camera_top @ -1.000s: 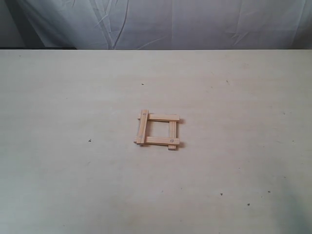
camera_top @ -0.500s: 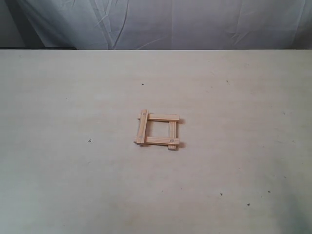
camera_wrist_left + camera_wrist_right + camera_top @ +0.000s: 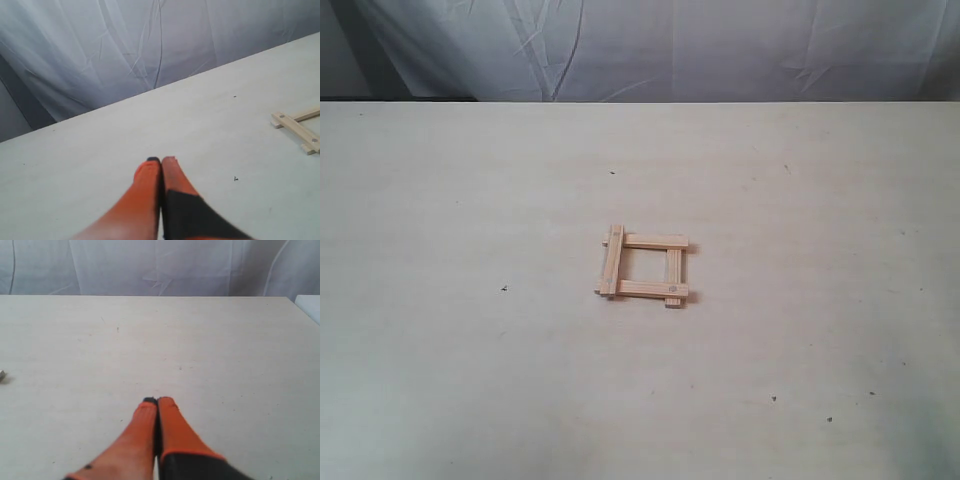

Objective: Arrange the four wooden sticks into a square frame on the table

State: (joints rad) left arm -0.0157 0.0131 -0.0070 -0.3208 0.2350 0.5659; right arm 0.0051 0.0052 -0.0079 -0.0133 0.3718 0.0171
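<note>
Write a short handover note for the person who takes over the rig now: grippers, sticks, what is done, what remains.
Left gripper: shut, empty, away from the frame.
Right gripper: shut, empty, over bare table.
Sticks: all four lie mid-table, overlapping at the corners as a closed square.
Done: the frame looks complete.
Left: probably nothing; the left stick leans slightly, straighten it if wanted.

Four sticks (image 3: 611, 262) make up one frame (image 3: 645, 290), lying on one table (image 3: 470, 200). Two grippers are in view: one left gripper (image 3: 161, 161) and one right gripper (image 3: 157, 401), one in each wrist view. One grey cloth (image 3: 720, 50) hangs behind the table.
</note>
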